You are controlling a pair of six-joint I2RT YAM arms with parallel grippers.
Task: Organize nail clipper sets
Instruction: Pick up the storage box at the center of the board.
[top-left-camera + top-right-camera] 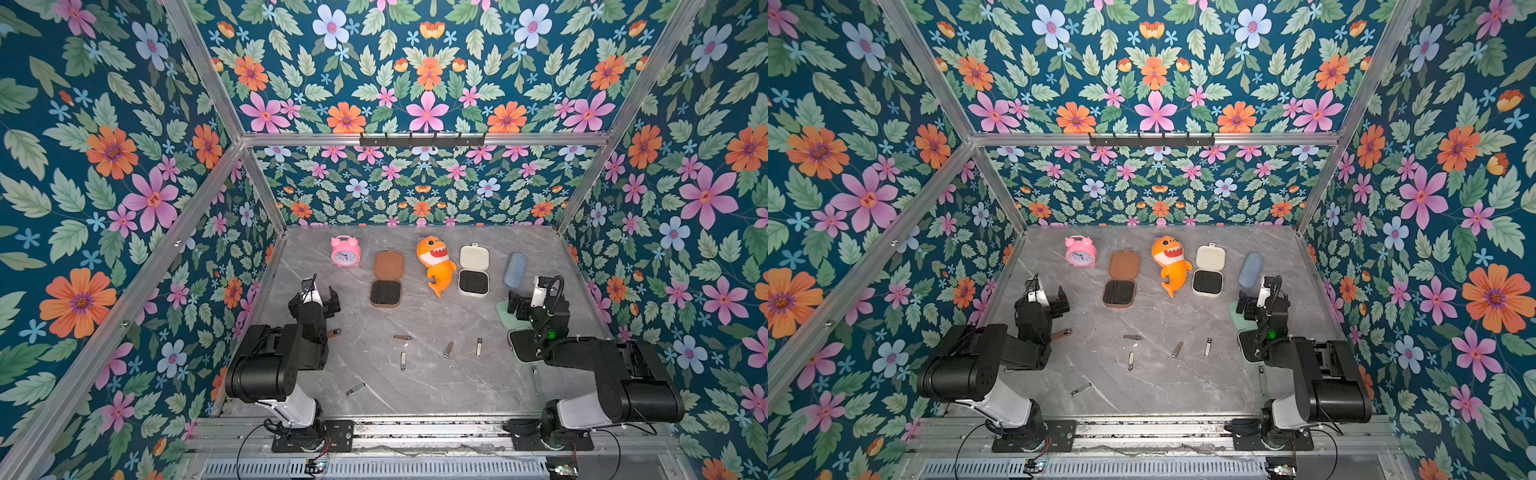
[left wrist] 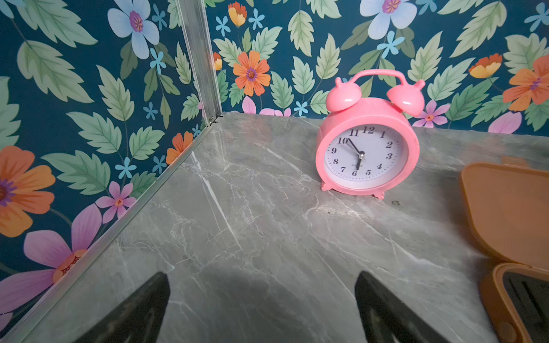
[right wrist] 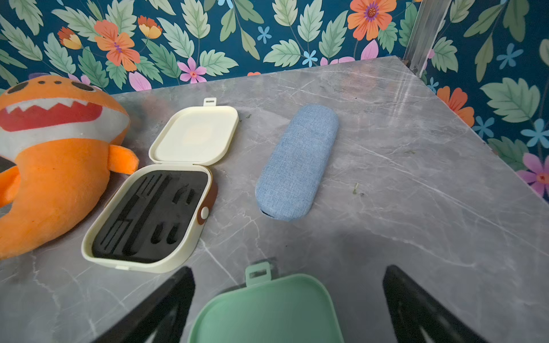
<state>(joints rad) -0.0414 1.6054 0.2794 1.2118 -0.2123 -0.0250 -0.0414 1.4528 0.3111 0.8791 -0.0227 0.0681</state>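
Observation:
In both top views, a brown case (image 1: 387, 279) and a cream case (image 1: 473, 270) lie open at the back, showing black inserts with nothing in them. A mint green case (image 3: 267, 308) lies open under my right gripper (image 3: 288, 270), which hovers open over its lid, partly hiding it in a top view (image 1: 525, 305). Several small metal clippers (image 1: 402, 360) lie scattered across the front middle of the table. My left gripper (image 2: 261, 277) is open over bare table, left of the brown case (image 2: 505, 213), holding nothing.
A pink alarm clock (image 1: 345, 251) stands at the back left. An orange shark plush (image 1: 436, 264) lies between the brown and cream cases. A blue-grey pouch (image 3: 297, 163) lies right of the cream case. Floral walls close off three sides.

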